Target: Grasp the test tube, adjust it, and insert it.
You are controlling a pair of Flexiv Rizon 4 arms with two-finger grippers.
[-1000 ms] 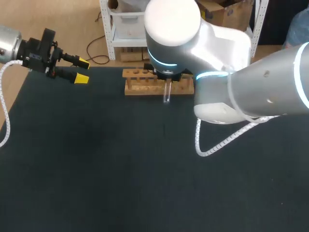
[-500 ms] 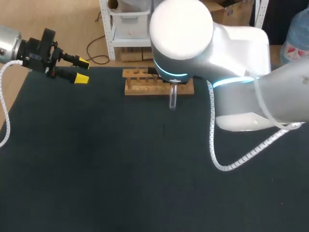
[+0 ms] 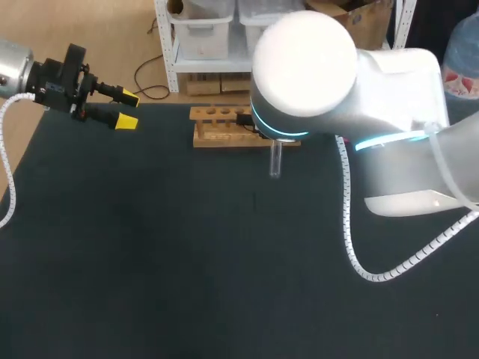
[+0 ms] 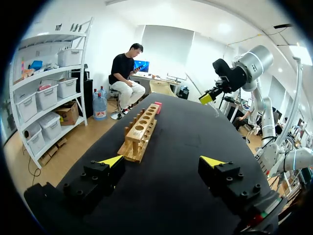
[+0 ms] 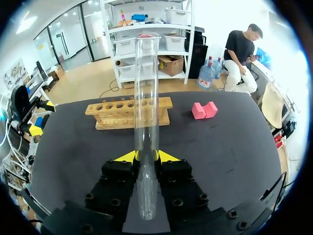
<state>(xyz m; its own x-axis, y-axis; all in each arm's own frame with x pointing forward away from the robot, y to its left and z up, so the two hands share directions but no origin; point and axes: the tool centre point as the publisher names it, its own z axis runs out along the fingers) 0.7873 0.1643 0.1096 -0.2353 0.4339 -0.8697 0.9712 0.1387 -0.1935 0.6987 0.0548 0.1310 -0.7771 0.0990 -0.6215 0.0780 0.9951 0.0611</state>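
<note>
Right: the counter (image 3: 112, 284) has the rack (image 3: 217, 129) at its far edge. The tube (image 5: 146, 88) is clamped between the right fingers (image 5: 168, 156), hanging at a clear slant just in front of the rack's right end, so grasp is done and we're in adjust. Next needs the tube's lower end lined up over a free hole, then straight down; left fingers (image 4: 112, 160) gape apart with nothing in them, well off to the side.

- Bright, even light from overhead in every view.
- The dark table (image 3: 150, 262) shows almost no shadow.
- Pale highlights run along the test tube (image 5: 146, 88).
</note>
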